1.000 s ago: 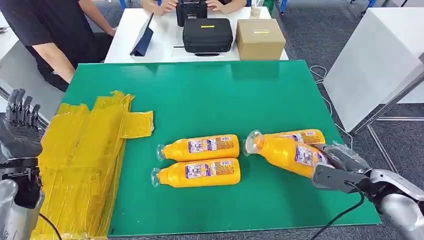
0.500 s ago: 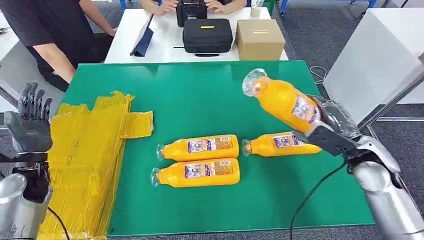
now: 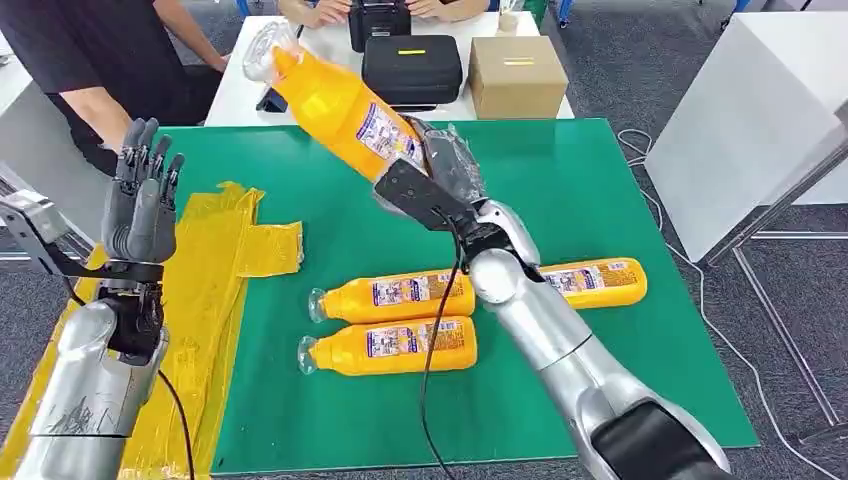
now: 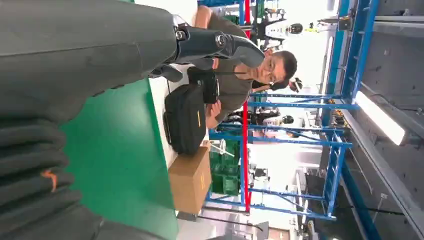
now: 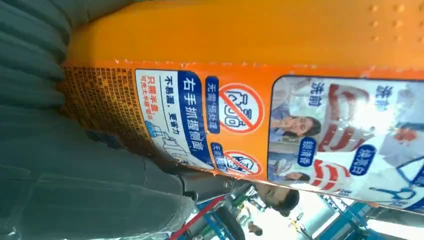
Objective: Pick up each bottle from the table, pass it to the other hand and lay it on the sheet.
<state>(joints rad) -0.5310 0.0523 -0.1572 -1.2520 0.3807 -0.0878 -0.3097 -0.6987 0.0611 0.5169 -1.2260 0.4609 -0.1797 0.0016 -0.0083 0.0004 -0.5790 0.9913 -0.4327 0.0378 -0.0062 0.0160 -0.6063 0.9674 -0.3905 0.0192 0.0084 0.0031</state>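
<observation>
Where gripped, bottle (image 5: 240,45) label (image 5: 200,125): 右手抓握

The held bottle (image 5: 260,45)'s label reads 右手抓握, 洗前, 洗後.

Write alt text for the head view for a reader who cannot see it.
The right hand holds an orange bottle tilted in the air above a green table, while the left hand is raised open over a yellow sheet. Three more bottles lie on the table.
</observation>
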